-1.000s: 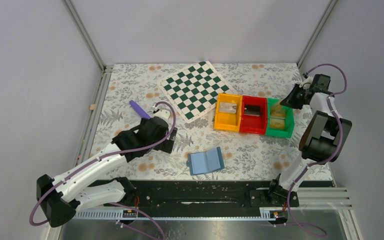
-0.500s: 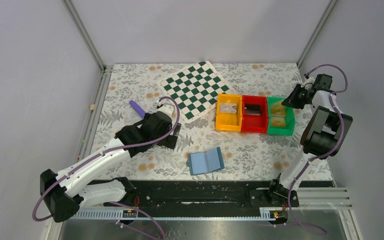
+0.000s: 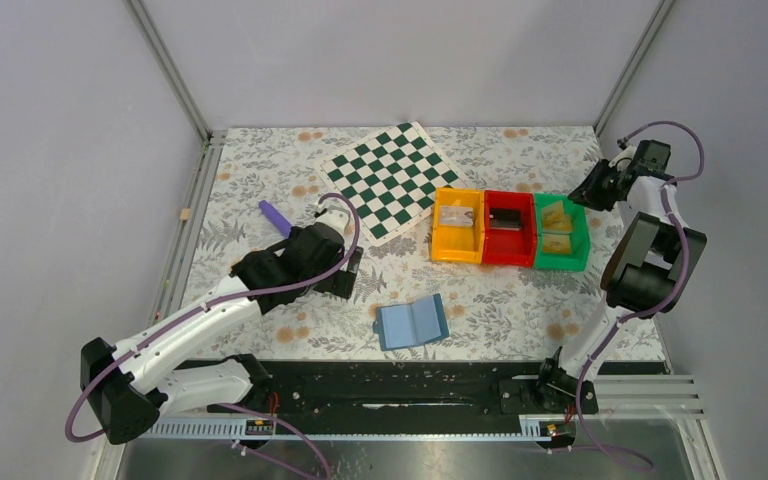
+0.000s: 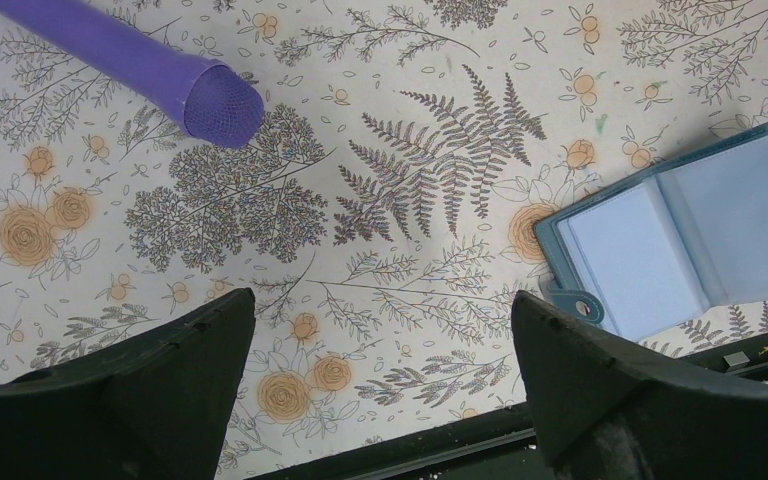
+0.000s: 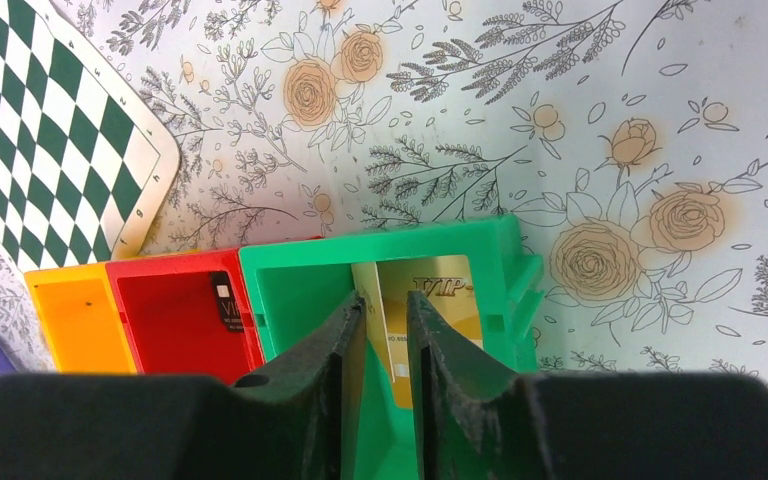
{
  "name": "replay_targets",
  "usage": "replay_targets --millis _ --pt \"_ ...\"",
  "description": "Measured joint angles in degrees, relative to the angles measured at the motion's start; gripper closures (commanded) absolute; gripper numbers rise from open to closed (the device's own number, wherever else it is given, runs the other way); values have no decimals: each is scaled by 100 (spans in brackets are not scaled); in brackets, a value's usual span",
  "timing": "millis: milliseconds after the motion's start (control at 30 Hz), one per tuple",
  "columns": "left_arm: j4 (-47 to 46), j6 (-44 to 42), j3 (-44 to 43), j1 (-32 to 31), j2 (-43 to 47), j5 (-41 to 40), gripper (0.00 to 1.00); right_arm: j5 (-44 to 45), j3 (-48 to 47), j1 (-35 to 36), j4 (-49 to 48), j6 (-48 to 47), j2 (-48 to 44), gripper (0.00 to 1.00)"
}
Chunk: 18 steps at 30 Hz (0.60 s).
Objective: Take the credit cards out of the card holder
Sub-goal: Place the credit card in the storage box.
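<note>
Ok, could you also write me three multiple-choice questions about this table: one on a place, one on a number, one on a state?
1. Where do the gold cards lie?
A. in the orange bin
B. on the chequered board
C. in the green bin

2. How many coloured bins stand in the row?
A. three
B. two
C. five

3. How is the blue card holder?
A. folded shut
B. lying open on the table
C. standing on edge

Answers:
1 C, the cards show inside its green walls.
2 A, orange, red and green stand side by side.
3 B, its two pale inner panels face up.
</note>
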<state>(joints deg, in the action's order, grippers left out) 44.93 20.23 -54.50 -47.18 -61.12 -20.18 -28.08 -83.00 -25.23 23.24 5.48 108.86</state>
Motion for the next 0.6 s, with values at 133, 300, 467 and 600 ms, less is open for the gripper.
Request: replay_targets --millis 133,300,467,600 --pt "0 35 2 0 2 4 1 13 -2 0 44 85 -4 67" --pt "-4 39 31 0 42 7 1 -4 15 35 61 87 -4 67" --pt "-9 57 48 0 44 7 1 -9 39 142 107 76 -4 68" --pt "-13 57 66 0 66 7 1 -7 39 199 146 55 7 68"
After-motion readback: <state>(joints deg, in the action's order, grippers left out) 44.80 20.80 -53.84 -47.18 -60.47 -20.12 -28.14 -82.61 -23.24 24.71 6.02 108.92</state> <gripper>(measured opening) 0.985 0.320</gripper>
